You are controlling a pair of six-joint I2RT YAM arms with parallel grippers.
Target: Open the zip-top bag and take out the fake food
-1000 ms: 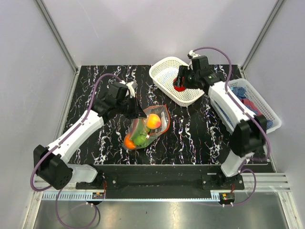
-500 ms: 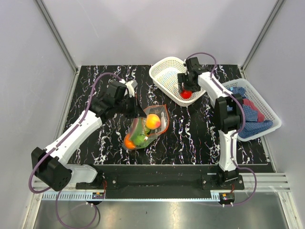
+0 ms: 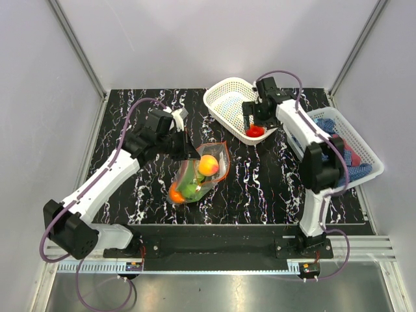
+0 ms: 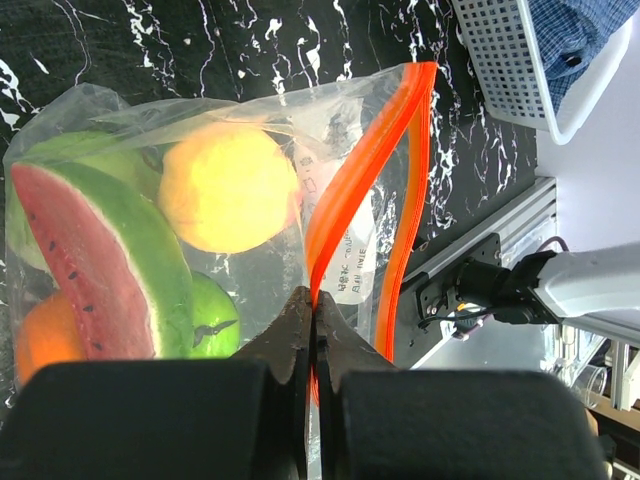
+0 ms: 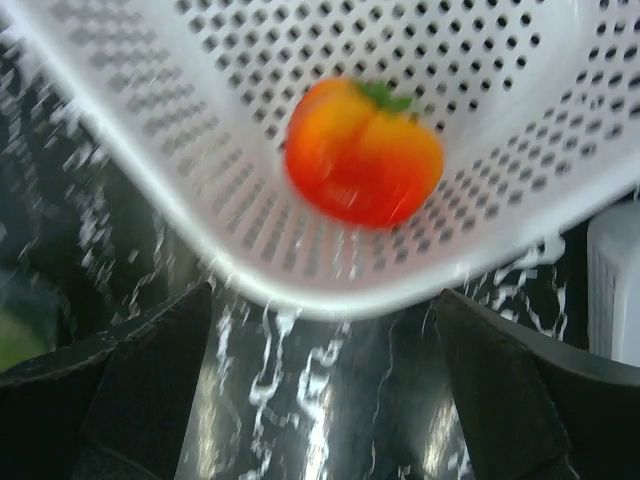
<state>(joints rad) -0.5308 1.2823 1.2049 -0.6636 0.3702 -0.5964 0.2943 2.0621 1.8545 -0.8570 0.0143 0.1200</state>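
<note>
Orange-red zip strip (image 4: 352, 190) of the zip-top bag (image 3: 195, 175) is pinched tight in the closed left hand (image 4: 312, 300). The bag lies mid-worktop (image 3: 260, 185), zip end towards 1 o'clock. Through the clear plastic show a watermelon slice (image 4: 100, 250), a yellow-orange ball (image 4: 228, 187), a green fruit (image 4: 215, 315) and an orange ball (image 4: 40, 335). At 1 o'clock from the bag the right hand (image 3: 256, 122) hangs over a white basket (image 5: 520, 70), fingers spread wide and holding nothing. A red tomato (image 5: 362, 152) lies in the basket's corner.

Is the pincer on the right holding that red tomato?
No, the right pincer stands wide open and the red tomato lies loose in the white basket beyond its fingers.
</note>
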